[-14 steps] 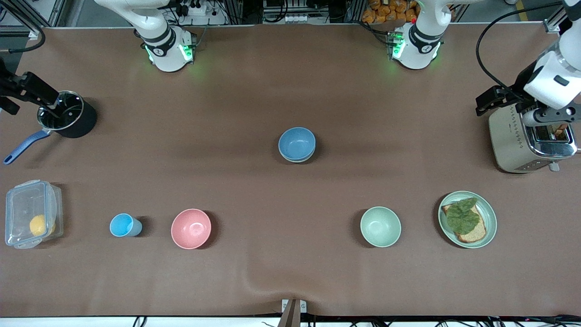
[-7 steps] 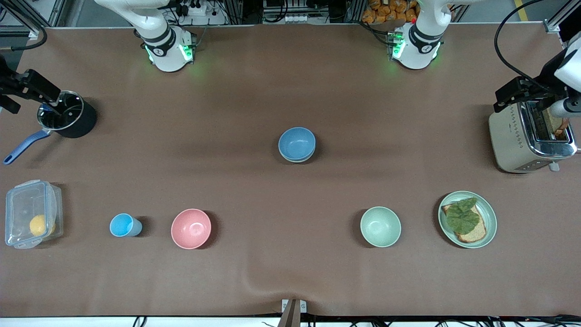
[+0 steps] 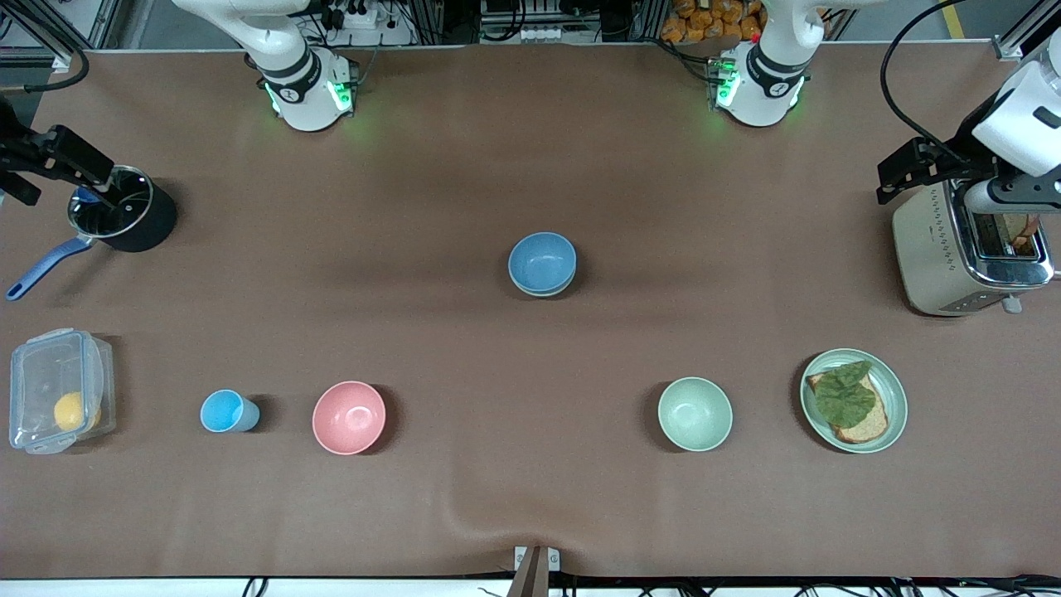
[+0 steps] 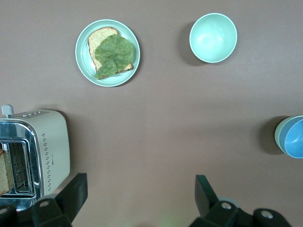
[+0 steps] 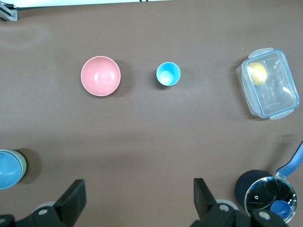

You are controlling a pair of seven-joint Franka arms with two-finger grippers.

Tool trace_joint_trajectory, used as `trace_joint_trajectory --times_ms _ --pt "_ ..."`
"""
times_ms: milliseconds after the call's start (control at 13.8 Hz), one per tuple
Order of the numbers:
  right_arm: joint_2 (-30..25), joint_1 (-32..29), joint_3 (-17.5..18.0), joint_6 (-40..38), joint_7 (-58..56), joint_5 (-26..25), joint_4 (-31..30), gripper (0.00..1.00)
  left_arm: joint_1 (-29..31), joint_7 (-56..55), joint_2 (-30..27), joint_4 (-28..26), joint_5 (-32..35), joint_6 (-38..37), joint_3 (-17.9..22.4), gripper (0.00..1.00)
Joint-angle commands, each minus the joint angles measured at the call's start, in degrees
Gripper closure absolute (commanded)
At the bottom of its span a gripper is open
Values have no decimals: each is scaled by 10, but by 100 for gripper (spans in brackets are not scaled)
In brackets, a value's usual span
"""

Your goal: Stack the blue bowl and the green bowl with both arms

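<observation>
The brown table (image 3: pixel 530 497) stretches wide, with bare cloth around its middle and a small ripple at the edge nearest the front camera. At the left arm's end stands a cream toaster (image 3: pixel 953 249) with a slice in its slot; the left gripper (image 4: pixel 139 198) hangs over the cloth just beside it, fingers spread wide and holding nothing, partly cut off by the frame edge in the front view. At the right arm's end the right gripper (image 5: pixel 137 201) hovers beside a black pot (image 3: pixel 123 211) with a glass lid and blue handle, jaws likewise wide apart and empty; what lies under the lid is hard to make out. Nearer the front camera at that end sits a clear lidded box (image 3: pixel 56 402) with a yellow round thing inside. A green plate (image 3: pixel 899 414) carries toast (image 3: pixel 866 427) topped with a leaf. In the middle of the table the blue bowl (image 3: pixel 542 259) sits nested in the green bowl (image 3: pixel 543 292), of which only a pale rim shows. A second green bowl (image 3: pixel 695 414) and a pink bowl (image 3: pixel 349 417) stand empty nearer the front camera, well apart, with a small light-blue cup (image 3: pixel 225 410) beside the pink one.
</observation>
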Motion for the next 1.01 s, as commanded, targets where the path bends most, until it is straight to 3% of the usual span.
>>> trace_joint_trajectory --times_ms 0,941 --pt "-7 -6 2 -5 -3 0 -3 0 -2 1 7 18 -10 -14 1 0" --pt "-7 -5 2 -7 -3 10 -2 0 -2 1 5 18 -9 -14 1 0"
